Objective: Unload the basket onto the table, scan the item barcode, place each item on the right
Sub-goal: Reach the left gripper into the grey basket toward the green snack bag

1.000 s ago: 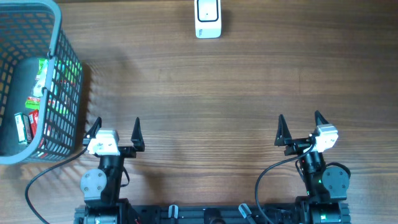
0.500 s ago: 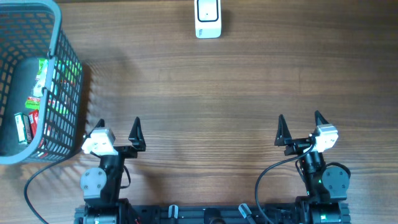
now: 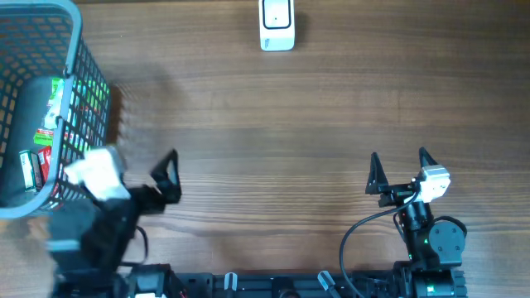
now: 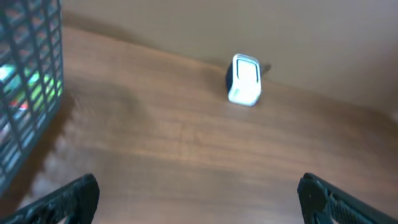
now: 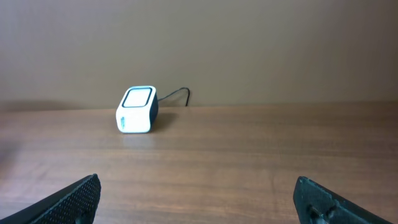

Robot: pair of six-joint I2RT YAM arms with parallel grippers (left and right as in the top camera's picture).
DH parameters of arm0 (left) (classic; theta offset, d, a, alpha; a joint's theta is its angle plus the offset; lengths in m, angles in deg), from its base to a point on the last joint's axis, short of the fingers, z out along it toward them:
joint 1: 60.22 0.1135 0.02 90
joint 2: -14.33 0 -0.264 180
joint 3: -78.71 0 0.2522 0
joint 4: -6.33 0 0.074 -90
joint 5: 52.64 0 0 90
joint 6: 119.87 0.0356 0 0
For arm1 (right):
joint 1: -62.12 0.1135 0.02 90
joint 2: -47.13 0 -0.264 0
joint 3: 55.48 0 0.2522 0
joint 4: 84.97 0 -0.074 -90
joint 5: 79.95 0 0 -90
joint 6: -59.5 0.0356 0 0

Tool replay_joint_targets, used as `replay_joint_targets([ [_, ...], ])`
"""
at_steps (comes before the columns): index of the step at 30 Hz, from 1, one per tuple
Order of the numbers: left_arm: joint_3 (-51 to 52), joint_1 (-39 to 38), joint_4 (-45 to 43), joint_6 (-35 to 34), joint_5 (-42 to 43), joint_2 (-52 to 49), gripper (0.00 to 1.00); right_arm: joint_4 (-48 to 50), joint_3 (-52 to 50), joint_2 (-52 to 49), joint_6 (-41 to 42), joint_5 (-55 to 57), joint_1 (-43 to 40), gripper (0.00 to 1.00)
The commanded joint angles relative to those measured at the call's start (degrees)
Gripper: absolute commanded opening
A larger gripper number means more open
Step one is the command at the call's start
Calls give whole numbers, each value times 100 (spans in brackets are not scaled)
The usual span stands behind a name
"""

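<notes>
The white barcode scanner (image 3: pixel 277 25) stands at the table's far edge, also visible in the left wrist view (image 4: pixel 244 79) and the right wrist view (image 5: pixel 137 110). Packaged items (image 3: pixel 51 124) in green and red lie inside the blue-grey mesh basket (image 3: pixel 83 50) at the far left. My left gripper (image 3: pixel 141 168) is blurred beside the basket's near corner, open with nothing between its fingers (image 4: pixel 199 202). My right gripper (image 3: pixel 399 170) stands open and empty at the front right (image 5: pixel 199 202).
The basket's mesh wall (image 4: pixel 28 81) fills the left edge of the left wrist view. A dark cable (image 5: pixel 177 93) runs from the scanner's back. Bare wooden table (image 3: pixel 273 141) lies between both grippers and the scanner.
The left arm has swung left and lifted toward the basket, blurring as it goes. Its jaws stay open. The right arm has not moved.
</notes>
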Motion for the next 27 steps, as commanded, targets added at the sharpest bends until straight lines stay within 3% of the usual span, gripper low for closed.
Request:
replay_joint_targets([
  [1, -2205, -17, 1038, -44, 131, -1502, 100, 28, -7, 0, -17, -9, -20, 100],
  [5, -4478, -15, 2308, 251, 127, -3036, 100, 28, -7, 0, -17, -9, -20, 100],
  [10, -6242, -11, 2531, 302, -42, -4317, 100, 28, -7, 0, -20, -9, -20, 99],
  [13, -6481, -4, 2269, 297, -1209, -4603, 100, 28, -7, 0, -20, -9, -20, 100],
  [14, -6481, 24, 2184, 297, -1644, -4660, 94, 28, -7, 0, -17, -9, -20, 100],
  [17, -6481, 339, 2081, 299, -2275, -4946, 92, 28, -7, 0, -17, -9, -20, 100],
  [20, -6481, 929, 2105, 343, -2400, -5296, 99, 28, -7, 0, -17, -9, -20, 100],
  [27, -6481, 2389, 2096, 470, -2162, -6124, 100, 28, -7, 0, -17, -9, -20, 100],
])
